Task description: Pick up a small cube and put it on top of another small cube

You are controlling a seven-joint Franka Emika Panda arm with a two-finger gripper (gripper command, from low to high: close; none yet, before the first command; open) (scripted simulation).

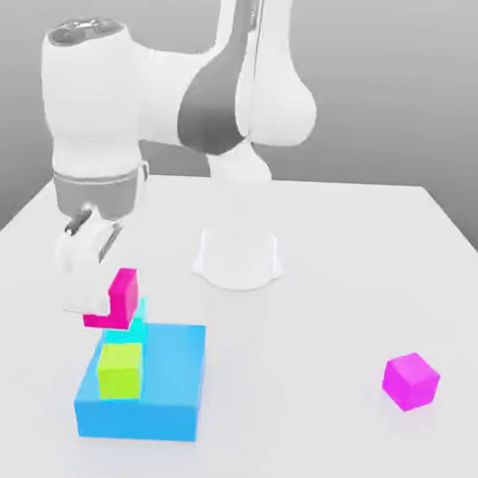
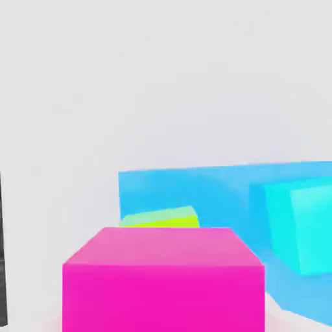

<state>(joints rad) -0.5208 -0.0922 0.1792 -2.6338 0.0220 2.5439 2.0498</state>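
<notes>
Pale grey backdrop and a white worktop (image 1: 359, 258) frame the scene in the exterior view. Lower left lies the large flat blue block (image 1: 163, 391), with a lime-green cube (image 1: 120, 370) on it. Just above that sits the cyan cube (image 1: 138, 327), plain and turquoise. The hot-pink cube (image 1: 123, 292), plain and glossy, is left of centre, clamped in the closed tool (image 1: 102, 281). A purplish-magenta cube (image 1: 410, 381) rests lower right.

The exterior view is looking down across the worktop (image 1: 379, 249) from in front of the arm, fairly far back. The hand view is sitting very near the hot-pink cube (image 2: 163, 279), sharing the blue block (image 1: 143, 395) with it.
</notes>
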